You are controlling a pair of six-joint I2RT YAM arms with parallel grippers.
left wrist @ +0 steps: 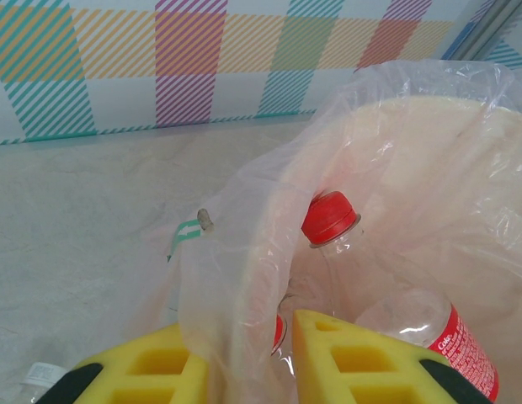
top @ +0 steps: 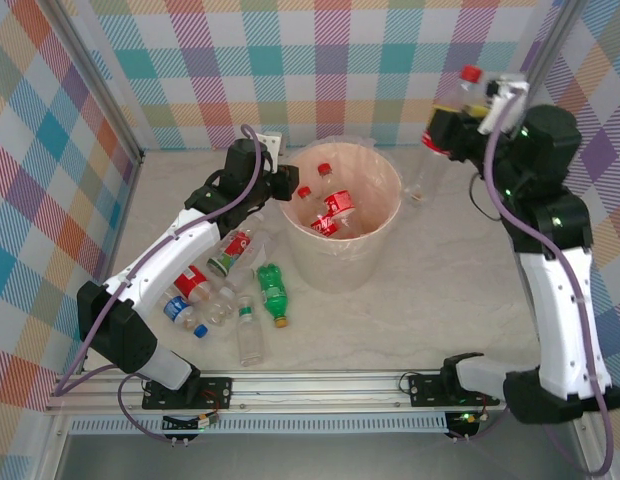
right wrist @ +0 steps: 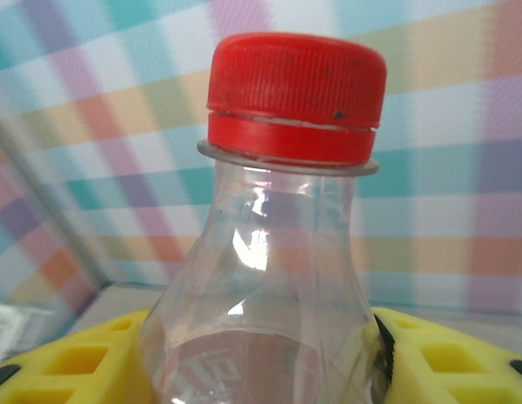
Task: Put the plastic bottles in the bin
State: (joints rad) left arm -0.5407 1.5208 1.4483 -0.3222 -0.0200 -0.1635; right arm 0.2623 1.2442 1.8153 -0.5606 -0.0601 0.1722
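- The right gripper (top: 452, 128) is raised in the upper right of the top view, to the right of the bin (top: 335, 268), with its jaws clamped on a clear red-capped bottle (top: 462, 92)
- In the right wrist view that red-capped bottle (right wrist: 261, 252) stands upright in the middle of the frame, its red cap (right wrist: 296, 97) at the top; the yellow pads (right wrist: 450, 358) of the right gripper (right wrist: 261, 358) press on it from both sides at the bottom edge
- The left gripper (top: 287, 183) sits at the bin's left rim, near the centre of the top view
- In the left wrist view the left gripper (left wrist: 244, 330) is at the bottom edge, jaws drawn in narrow on the bin (left wrist: 463, 168) rim and its clear liner (left wrist: 244, 252), which run down between the yellow fingers (left wrist: 354, 358)
- Inside the bin lie several bottles (top: 335, 205); the left wrist view shows a capped neck (left wrist: 330, 220) and a red-labelled body (left wrist: 446, 332) at lower right
- Loose bottles lie on the table (top: 440, 300) in the lower left of the top view, left of the bin: a red-labelled bottle (top: 234, 246) nearest the bin, a second red-labelled one (top: 195, 283), a green bottle (top: 274, 292), a blue-capped bottle (top: 180, 312) and a clear bottle (top: 250, 338) lowest in the frame
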